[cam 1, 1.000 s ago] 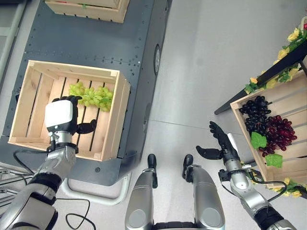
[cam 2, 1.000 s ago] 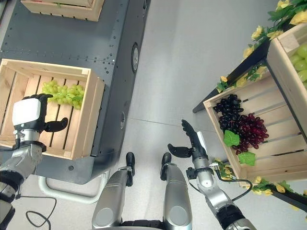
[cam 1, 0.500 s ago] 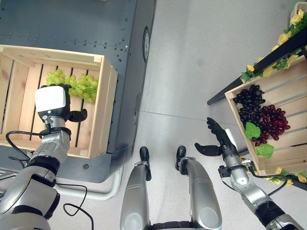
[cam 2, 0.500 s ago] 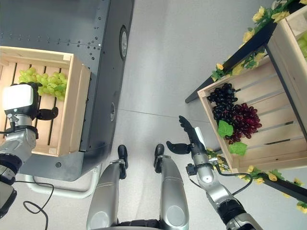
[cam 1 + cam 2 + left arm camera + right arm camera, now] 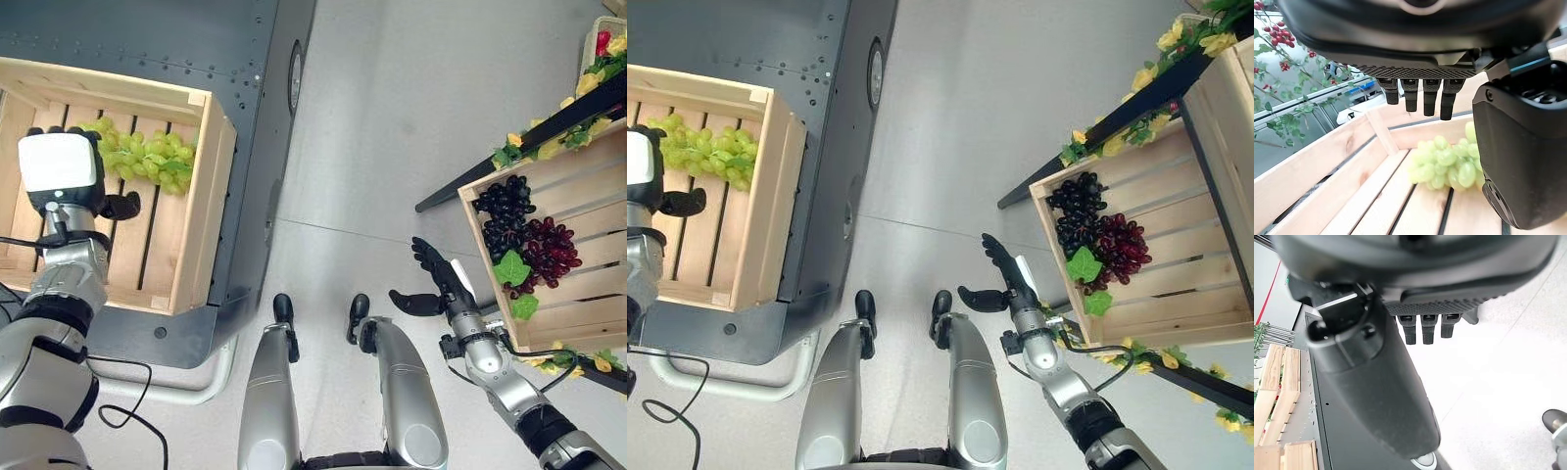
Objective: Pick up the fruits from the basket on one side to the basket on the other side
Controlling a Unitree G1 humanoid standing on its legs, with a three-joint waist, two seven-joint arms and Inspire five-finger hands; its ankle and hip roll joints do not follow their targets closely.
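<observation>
Green grape bunch [image 5: 142, 157] lying on slats at far end of left wooden crate [image 5: 201, 211]. Probably light, lumpy, loosely jointed; berries smooth, apt to roll or detach, so best cupped around the cluster's middle rather than pinched. Left hand [image 5: 69, 181] above crate floor just beside bunch, fingers straight, thumb out, holding nothing. Right hand [image 5: 436, 284] over floor beside right crate [image 5: 578, 196] of dark grapes [image 5: 502, 213], fingers spread. Versus one second ago: camera shifted; left hand now nearer crate's left side.
</observation>
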